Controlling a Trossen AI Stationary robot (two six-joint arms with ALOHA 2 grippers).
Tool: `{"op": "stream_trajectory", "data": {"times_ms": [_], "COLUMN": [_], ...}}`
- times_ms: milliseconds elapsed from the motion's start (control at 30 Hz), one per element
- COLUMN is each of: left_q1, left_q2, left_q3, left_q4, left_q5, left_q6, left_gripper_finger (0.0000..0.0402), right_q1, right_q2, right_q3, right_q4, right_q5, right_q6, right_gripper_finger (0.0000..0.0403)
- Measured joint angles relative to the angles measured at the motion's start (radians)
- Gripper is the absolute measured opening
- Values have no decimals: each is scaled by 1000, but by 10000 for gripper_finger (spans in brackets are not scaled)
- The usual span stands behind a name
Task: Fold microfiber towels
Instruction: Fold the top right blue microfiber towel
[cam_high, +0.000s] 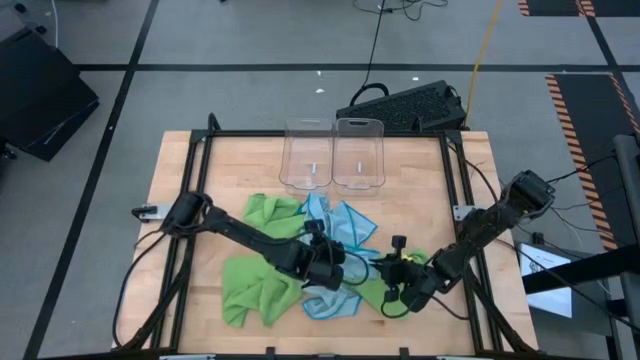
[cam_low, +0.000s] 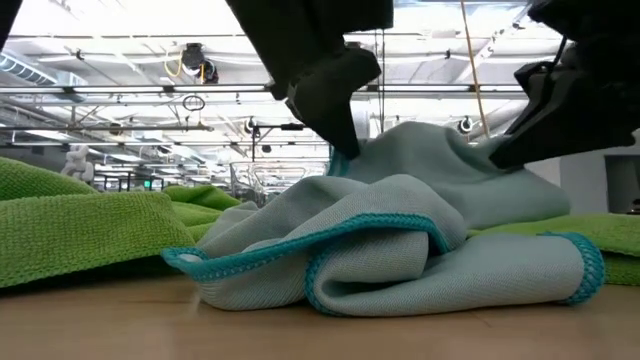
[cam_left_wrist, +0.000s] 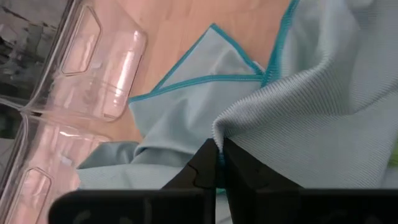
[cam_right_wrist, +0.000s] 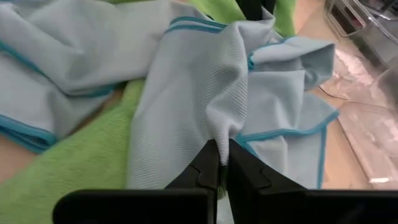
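Overhead, counter-level and two wrist views of a two-arm robot at a wooden counter (cam_high: 420, 190). The left end effector (cam_high: 335, 268) lay low over the middle of the cloth pile, toward the counter's 6 o'clock side, its fingers (cam_left_wrist: 205, 168) pressed together and pinching a raised fold of a light blue microfiber towel (cam_left_wrist: 311, 118). The right end effector (cam_high: 395, 285) lay at about 3 o'clock of the left one, near it, with its fingers (cam_right_wrist: 214, 165) likewise pressed together on a pinched ridge of light blue towel (cam_right_wrist: 193, 93); whether both gripped the same towel could not be told for certain. In the counter-level view the blue towel (cam_low: 420, 250) was bunched in loose folds on the counter, its teal-stitched hem curling along the front, and was lifted to a peak under the two dark end effectors. Lime green towels (cam_high: 255, 290) lay rumpled beside and under the blue ones, one toward 8 o'clock of the pile and another (cam_high: 272, 212) toward 11 o'clock; a further blue towel (cam_high: 345, 222) was spread at 12 o'clock of the pile. Two clear plastic bins (cam_high: 333, 155) stood side by side, touching, at the counter's 12 o'clock edge, apart from the towels.
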Motion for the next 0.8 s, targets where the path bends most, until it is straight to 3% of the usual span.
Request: {"op": "stream_trajectory", "data": {"times_ms": [233, 567, 800], "left_q1": [6, 12, 16], "left_q2": [0, 0, 0], "left_q3": [0, 0, 0], "left_q4": [0, 4, 17], "left_q5": [5, -27, -53], "left_q6": [-1, -27, -34], "left_gripper_finger": [11, 124, 159], "right_q1": [-27, -39, -39], "right_q2": [0, 0, 0], "right_q3": [0, 0, 0], "right_q4": [-49, -52, -105], "right_q5": [-2, -2, -3], "right_q6": [21, 23, 93], "right_gripper_finger": [11, 64, 111]}}
